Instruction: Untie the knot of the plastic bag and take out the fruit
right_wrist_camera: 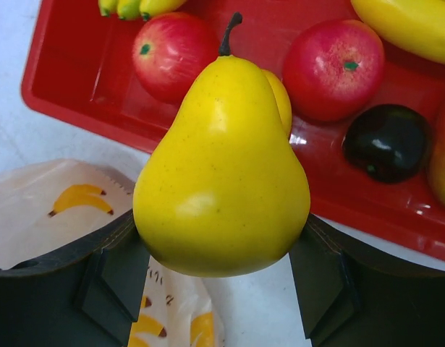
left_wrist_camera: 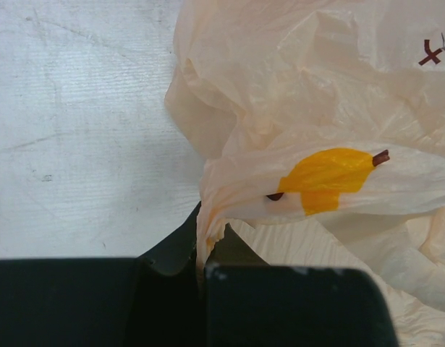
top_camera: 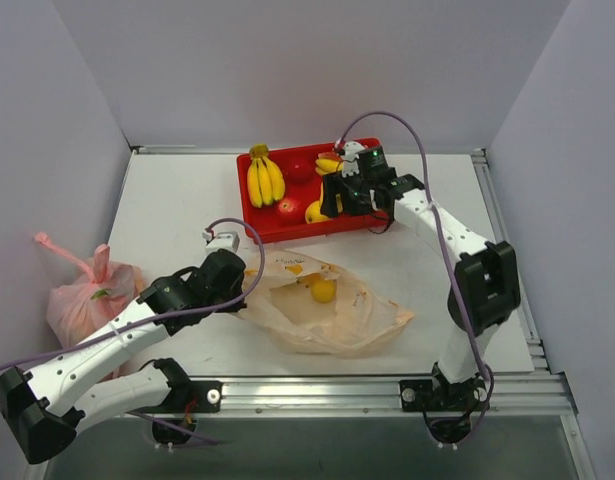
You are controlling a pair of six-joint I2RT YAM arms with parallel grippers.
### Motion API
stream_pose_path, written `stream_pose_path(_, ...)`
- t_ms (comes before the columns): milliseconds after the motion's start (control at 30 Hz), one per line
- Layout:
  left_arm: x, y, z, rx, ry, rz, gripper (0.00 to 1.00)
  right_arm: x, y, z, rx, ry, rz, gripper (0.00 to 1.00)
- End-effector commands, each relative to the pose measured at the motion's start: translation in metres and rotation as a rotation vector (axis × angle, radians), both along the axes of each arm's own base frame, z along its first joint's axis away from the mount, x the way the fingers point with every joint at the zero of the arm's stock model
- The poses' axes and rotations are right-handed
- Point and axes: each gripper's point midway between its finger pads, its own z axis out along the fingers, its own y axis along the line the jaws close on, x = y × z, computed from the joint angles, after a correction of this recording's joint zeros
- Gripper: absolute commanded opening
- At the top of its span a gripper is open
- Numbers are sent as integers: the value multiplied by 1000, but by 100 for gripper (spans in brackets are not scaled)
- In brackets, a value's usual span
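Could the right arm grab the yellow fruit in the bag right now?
Probably not yet: its fingers are full, gripping a yellow pear at the red tray. Nothing else seems to block the bag.

We note open white tabletop (top_camera: pixel 177 210) left of red plastic tray (top_camera: pixel 255 222): widest free lane. Tray crowded with yellow banana bunch (top_camera: pixel 264 180), red apples (right_wrist_camera: pixel 171 54) and dark plum-like fruit (right_wrist_camera: pixel 387 141). Right gripper (right_wrist_camera: pixel 218 267), clamped on yellow pear (right_wrist_camera: pixel 222 166), hangs over tray's near edge. Crinkly peach-orange plastic bag (top_camera: pixel 337 315) fills centre front. Left gripper (left_wrist_camera: pixel 200 264), pinched on bag's left edge, blocks that side. We see only narrow bare strip between bag and tray. Pink knotted bag (top_camera: pixel 77 300) sits far left against wall.
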Motion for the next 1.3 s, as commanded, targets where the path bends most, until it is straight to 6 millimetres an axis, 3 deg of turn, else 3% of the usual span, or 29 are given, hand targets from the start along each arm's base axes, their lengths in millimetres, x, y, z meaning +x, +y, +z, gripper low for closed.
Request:
stream_pose_path(0, -2, 0, 0, -10, 9, -1, 0, 38, 15, 26, 31, -82, 8, 17)
stream_pose_path(33, -1, 0, 0, -12, 7, 0, 0, 45, 19, 28, 37, -87, 12, 20)
stream_pose_path(100, 0, -1, 0, -10, 6, -3, 0, 59, 26, 16, 39, -71, 8, 41)
stream_pose_path(133, 0, -1, 0, -8, 3, -4, 0, 68, 31, 27, 59, -95, 4, 53)
stream_pose_path(167, 1, -2, 0, -10, 0, -5, 0, 75, 34, 21, 57, -86, -3, 84)
stream_pose_path(233, 2, -3, 1, -13, -2, -9, 0, 81, 38, 30, 78, -97, -18, 100)
stream_pose_path(333, 3, -6, 2, -19, -5, -15, 0, 71, 41, 42, 97, -103, -4, 100)
stream_pose_path(433, 4, -7, 2, -19, -4, -19, 0, 48, 40, 50, 83, -118, 26, 100)
stream_pose_path(533, 6, -11, 4, -21, -3, -26, 0, 17, 39, 57, 76, -107, 50, 100)
stream_pose_path(633, 8, -14, 8, -27, -8, -28, 0, -27, 38, 60, 71, -94, 62, 97)
stream_pose_path(667, 9, -13, 10, -35, -13, -15, 0, -44, 35, 74, 91, -114, 59, 96)
stream_pose_path(700, 9, -14, 12, -40, -16, -9, 0, -62, 35, 59, 100, -61, 48, 95)
stream_pose_path(800, 11, -14, 12, -45, -14, 9, 0, -113, 46, 65, 153, -33, 88, 91)
stream_pose_path(833, 11, -15, 12, -43, -14, 8, 0, -130, 43, 44, 143, 22, 64, 90)
stream_pose_path(867, 12, -15, 11, -43, -8, 9, 0, -153, 50, 53, 169, 10, 101, 89)
stream_pose_path(933, 12, -17, 12, -46, -5, 6, 0, -181, 48, 33, 162, 64, 104, 89)
stream_pose_path(967, 12, -19, 12, -47, -3, 5, 0, -196, 49, 37, 179, 55, 116, 89)
stream_pose_path(1100, 11, -19, 12, -58, 2, 13, 0, -228, 52, 14, 189, 153, 126, 89)
stream_pose_path(1167, 12, -20, 12, -59, 4, 17, 0, -232, 51, -1, 169, 187, 106, 89)
stream_pose_path(1267, 13, -23, 16, -69, 3, 12, 0, -224, 48, -18, 127, 203, 62, 89)
